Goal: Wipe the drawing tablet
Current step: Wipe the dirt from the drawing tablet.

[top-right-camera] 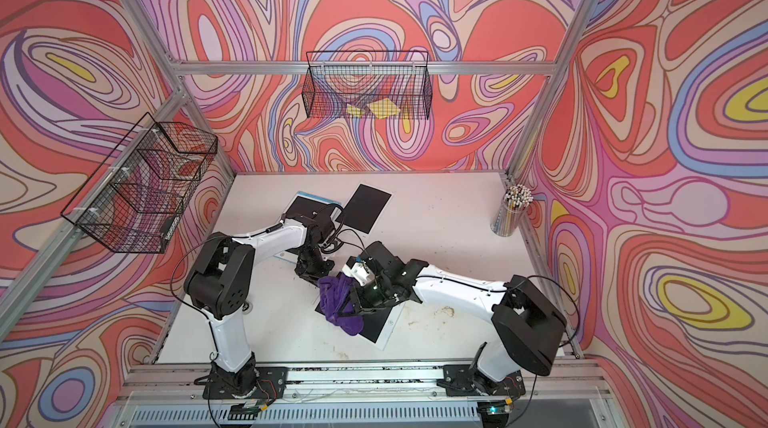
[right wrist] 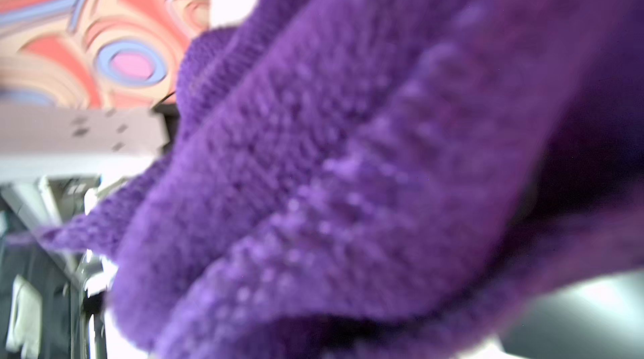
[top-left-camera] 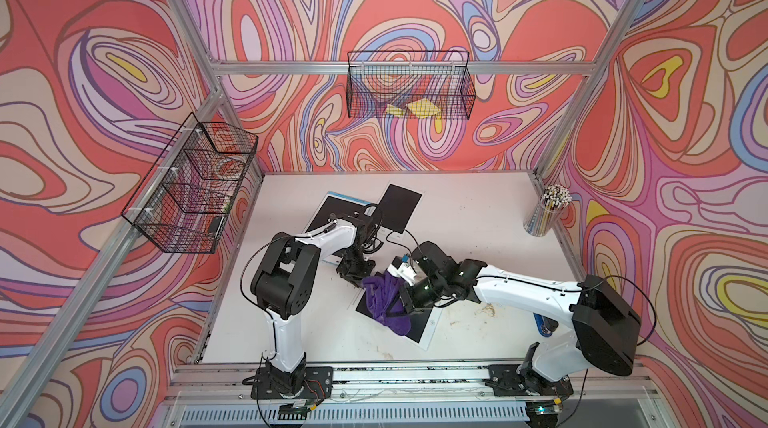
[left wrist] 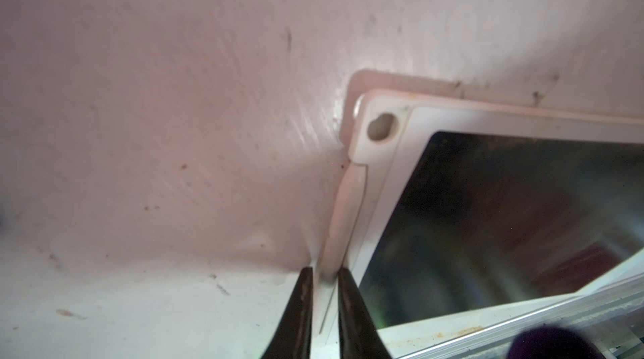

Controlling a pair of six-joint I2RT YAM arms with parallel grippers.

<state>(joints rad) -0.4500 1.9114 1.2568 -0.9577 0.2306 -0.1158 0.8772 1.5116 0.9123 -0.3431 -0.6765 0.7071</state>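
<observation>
1. Purple fuzzy cloth [top-left-camera: 384, 301]: gripping it in the closed right gripper [top-left-camera: 391, 311], draping it over the black-screened, white-framed drawing tablet [top-left-camera: 422, 328] at lower centre in both top views.
2. Pinching the tablet's white edge with the left gripper [left wrist: 326, 299], lower middle of the left wrist view.

Bright even light; edges warped; right wrist view blurred, perhaps motion.

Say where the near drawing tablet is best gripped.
On the drawing tablet, pinch the white side rim near its holed corner, from outside the edge: it lies flat, and the purple cloth needs the dark screen free. The left gripper pinches there.
</observation>
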